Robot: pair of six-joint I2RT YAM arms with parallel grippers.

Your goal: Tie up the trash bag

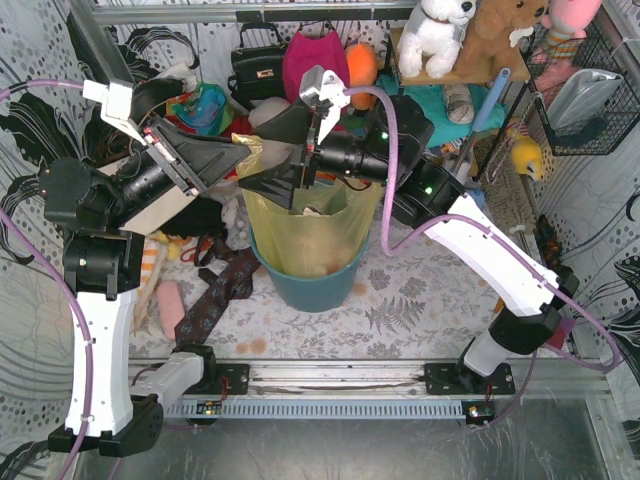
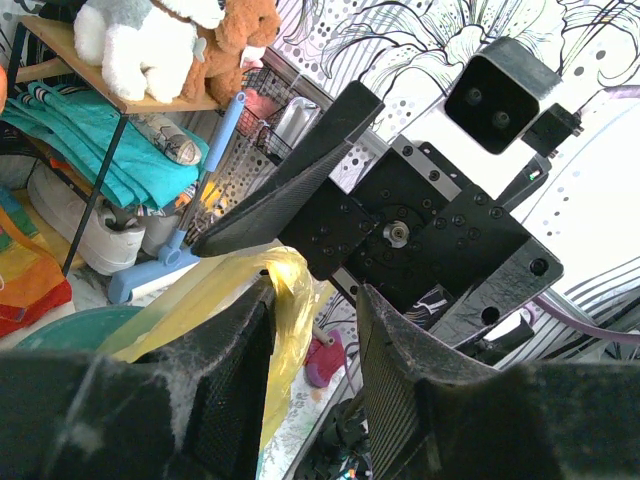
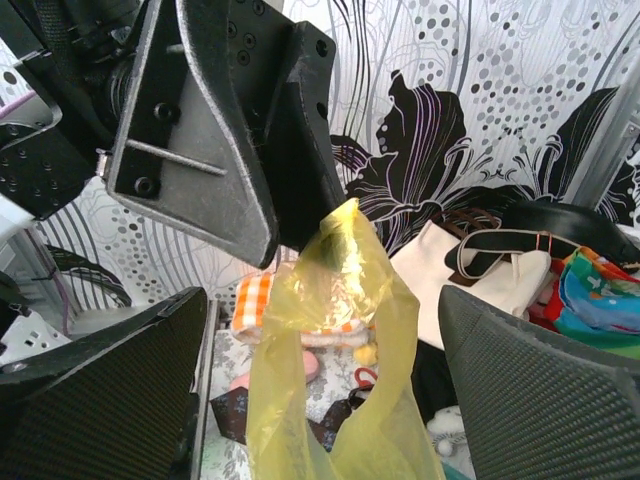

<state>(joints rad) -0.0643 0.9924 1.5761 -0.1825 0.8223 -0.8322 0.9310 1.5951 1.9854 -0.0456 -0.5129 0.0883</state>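
No knot yet: left gripper holds the trash bag rim up on one finger, part open; right gripper gapes wide, empty.

The trash bag rim is hidden behind both arms' jaws; its lower part sits inside the teal bin.

I see white walls printed with black florals and dots. Beyond the grippers, a wooden shelf carries plush toys; a wire basket hangs right. Floral tablecloth below.
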